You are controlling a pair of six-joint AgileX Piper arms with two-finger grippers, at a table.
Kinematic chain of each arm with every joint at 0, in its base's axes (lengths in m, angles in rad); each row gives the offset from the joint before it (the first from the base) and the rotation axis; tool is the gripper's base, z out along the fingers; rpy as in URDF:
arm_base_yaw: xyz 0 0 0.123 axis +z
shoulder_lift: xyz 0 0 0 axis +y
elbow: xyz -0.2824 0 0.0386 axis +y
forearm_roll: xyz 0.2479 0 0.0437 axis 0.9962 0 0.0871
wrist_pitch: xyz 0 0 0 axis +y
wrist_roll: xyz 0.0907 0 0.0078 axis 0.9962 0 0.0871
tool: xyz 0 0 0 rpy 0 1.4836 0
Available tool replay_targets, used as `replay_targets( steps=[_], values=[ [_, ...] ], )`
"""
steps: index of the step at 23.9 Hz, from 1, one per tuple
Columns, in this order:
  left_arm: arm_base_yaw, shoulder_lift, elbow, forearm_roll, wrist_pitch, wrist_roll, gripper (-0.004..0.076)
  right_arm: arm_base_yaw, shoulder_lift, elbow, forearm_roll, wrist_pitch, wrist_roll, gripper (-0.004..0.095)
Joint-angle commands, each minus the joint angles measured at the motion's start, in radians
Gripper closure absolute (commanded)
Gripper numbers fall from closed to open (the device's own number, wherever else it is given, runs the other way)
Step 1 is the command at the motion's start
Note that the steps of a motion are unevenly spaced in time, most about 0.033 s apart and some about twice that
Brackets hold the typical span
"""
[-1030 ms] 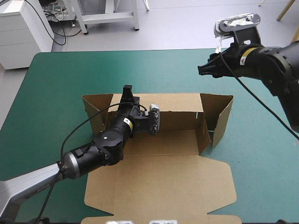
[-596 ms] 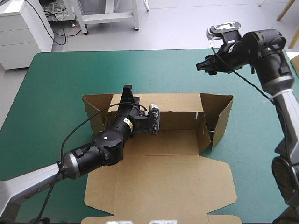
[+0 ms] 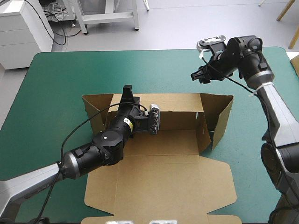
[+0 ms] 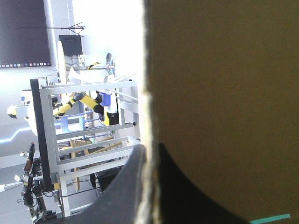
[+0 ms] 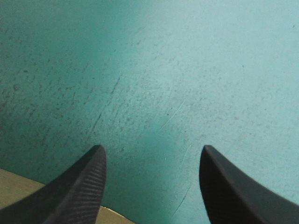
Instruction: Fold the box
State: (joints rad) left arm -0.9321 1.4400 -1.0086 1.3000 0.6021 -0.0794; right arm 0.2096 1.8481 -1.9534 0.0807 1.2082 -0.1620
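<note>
Movement: right gripper (image 3: 195,76), jaws apart, has swung nearer the box (image 3: 163,172), whose far wall the left gripper (image 3: 127,92) stays clamped on, likely lining up the next fold.

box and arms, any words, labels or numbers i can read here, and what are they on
No text here can be read.
On the box: plain brown board, no print.
On the left arm: a yellow label, too small to read.
</note>
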Motion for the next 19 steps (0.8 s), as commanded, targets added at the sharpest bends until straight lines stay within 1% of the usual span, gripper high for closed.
replay_targets(
  steps=[1, 14, 19],
  values=[
    [-0.006, -0.025, -0.016, -0.003, -0.013, -0.009, 0.0731, -0.007, -0.087, 0.035, 0.004, -0.037, -0.01, 0.0357],
    [-0.006, -0.025, -0.016, -0.003, -0.013, -0.009, 0.0731, -0.007, -0.245, 0.245, 0.014, -0.038, -0.017, 0.0357],
    [-0.006, -0.025, -0.016, -0.005, -0.013, -0.009, 0.0731, -0.007, -0.282, 0.304, 0.04, -0.038, -0.017, 0.0357]
  ],
)
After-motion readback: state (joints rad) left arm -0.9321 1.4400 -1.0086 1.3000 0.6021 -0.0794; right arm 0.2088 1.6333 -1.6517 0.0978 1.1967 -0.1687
